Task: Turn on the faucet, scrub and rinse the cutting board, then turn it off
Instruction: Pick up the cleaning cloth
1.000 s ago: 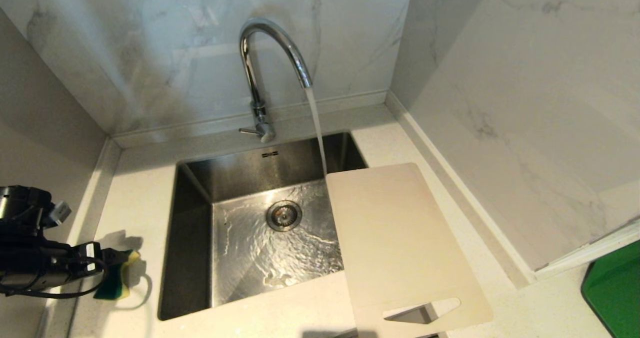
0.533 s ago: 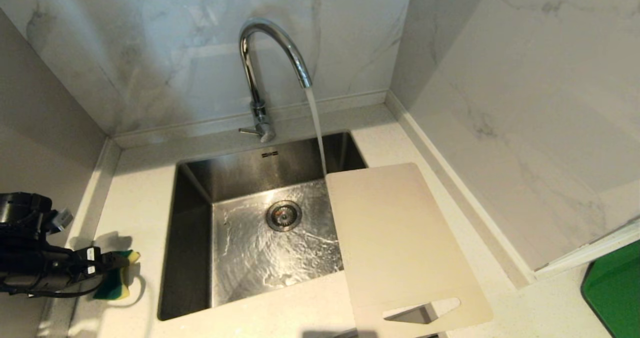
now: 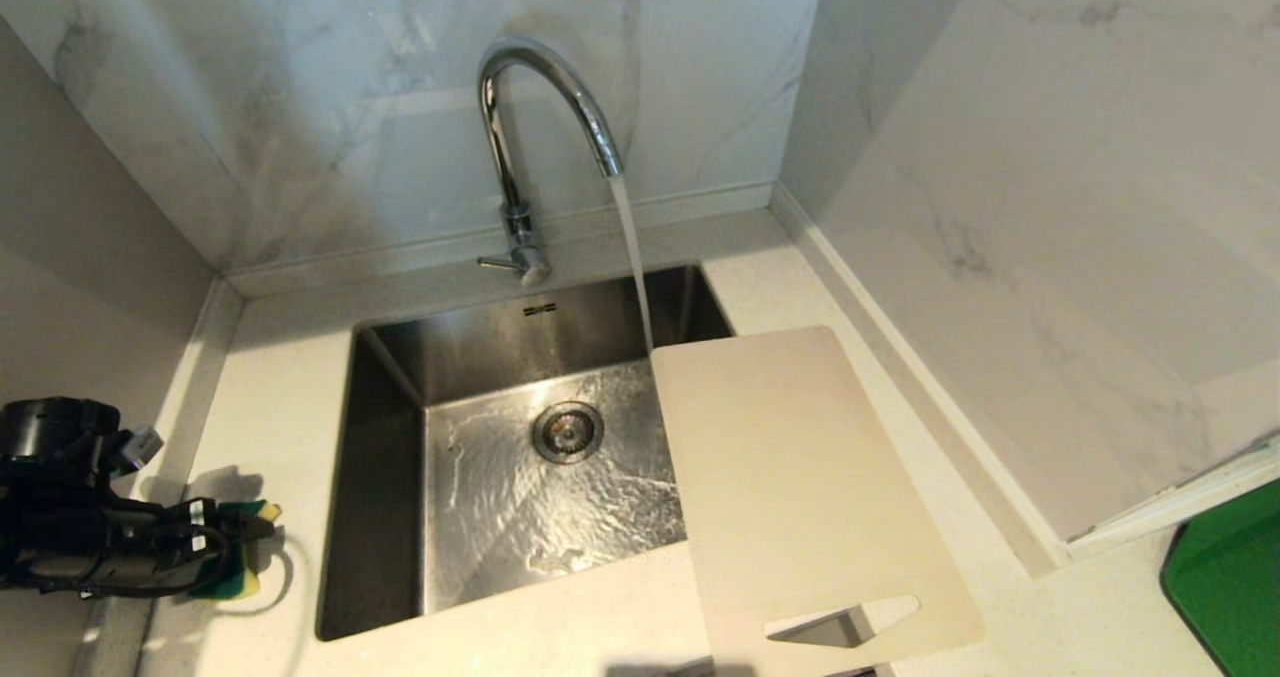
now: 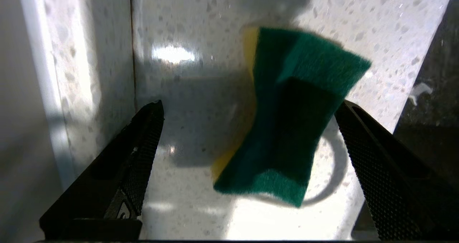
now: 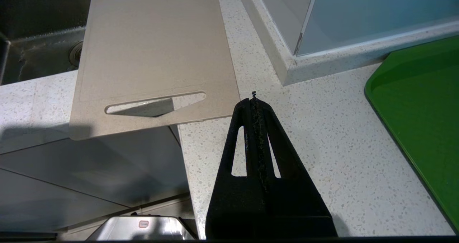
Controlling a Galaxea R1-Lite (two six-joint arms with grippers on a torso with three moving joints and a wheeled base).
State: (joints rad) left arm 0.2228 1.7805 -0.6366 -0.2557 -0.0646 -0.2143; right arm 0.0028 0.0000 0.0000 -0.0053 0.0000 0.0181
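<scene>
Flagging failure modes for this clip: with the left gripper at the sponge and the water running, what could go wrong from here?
1. The sponge sits off-centre between the open left gripper's fingers, near one; closing may nudge it aside.
2. The cutting board overhangs the sink and counter edge; scrubbing pressure could tip or slide it.
3. The faucet stream lands beside the board, possibly splashing.
</scene>
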